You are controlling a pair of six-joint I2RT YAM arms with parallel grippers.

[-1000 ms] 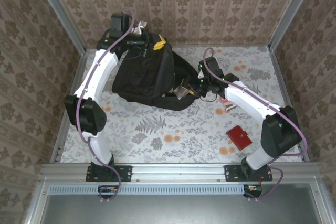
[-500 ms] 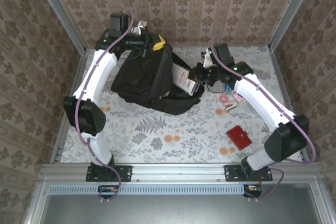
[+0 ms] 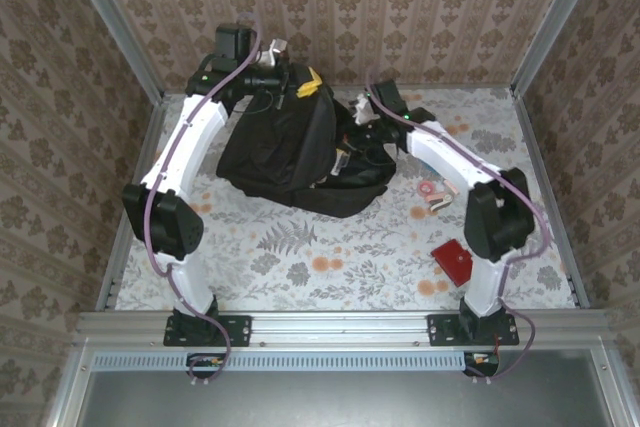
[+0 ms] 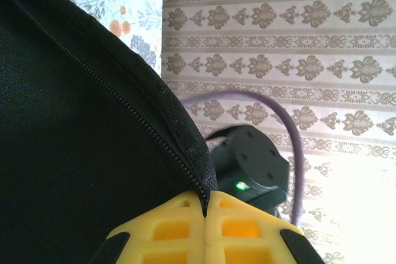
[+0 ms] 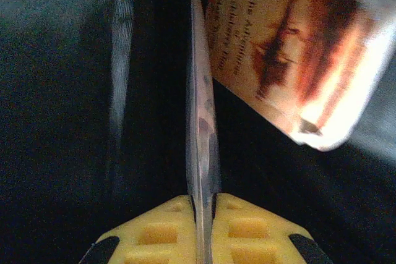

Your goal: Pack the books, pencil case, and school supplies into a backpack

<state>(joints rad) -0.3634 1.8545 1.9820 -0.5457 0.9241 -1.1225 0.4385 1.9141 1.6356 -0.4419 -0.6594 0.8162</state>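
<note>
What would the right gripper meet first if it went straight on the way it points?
Probably the backpack's inner fabric, beyond the thin sheet the right gripper holds; the orange book lies right of that line.

Only legible txt for you is in the right wrist view: dark print on the orange cover of the book [image 5: 278,60], running at a slant. Line 1 reads "The Adventures", then a small "of", then approx. "Huckleberry Finn", which is blurred, so not 100% sure. The smaller line below it is too fuzzy to read.
</note>
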